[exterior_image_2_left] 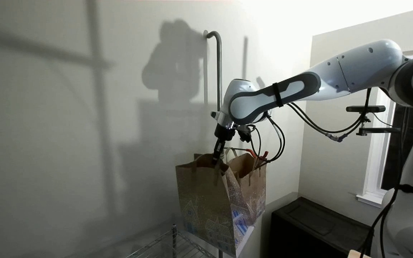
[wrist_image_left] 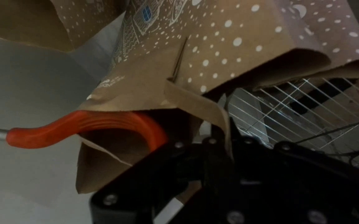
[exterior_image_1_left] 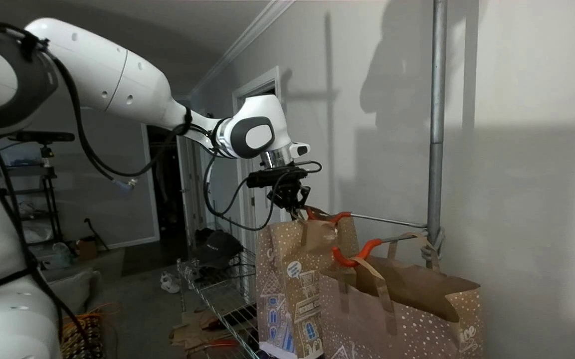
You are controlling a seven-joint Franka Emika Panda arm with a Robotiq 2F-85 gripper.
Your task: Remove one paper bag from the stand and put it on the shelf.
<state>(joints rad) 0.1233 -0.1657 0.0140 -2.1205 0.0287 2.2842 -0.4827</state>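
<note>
The paper bag [exterior_image_1_left: 277, 264], brown with white dots and bluish-white house prints, hangs upright by the stand. It also shows in an exterior view [exterior_image_2_left: 206, 204] and the wrist view [wrist_image_left: 223, 40]. The stand is a grey metal pole [exterior_image_1_left: 436, 124] with rod hooks ending in orange-red tips [wrist_image_left: 42, 137]. One orange tip reaches into the bag's mouth; whether it still bears a handle is hard to tell. My gripper [exterior_image_1_left: 295, 212] is at the bag's top, its fingers [wrist_image_left: 226, 132] shut on a brown paper handle strap [wrist_image_left: 198, 104]. The fingertips are dark and partly hidden.
A second brown bag [exterior_image_1_left: 392, 309] hangs on the neighbouring hook, close beside. A silver wire shelf [exterior_image_1_left: 217, 299] stands low beside the bags, with a black cap [exterior_image_1_left: 220, 249] and flattened brown paper on it. The wall is right behind the pole. A black chest [exterior_image_2_left: 313, 222] stands near the robot base.
</note>
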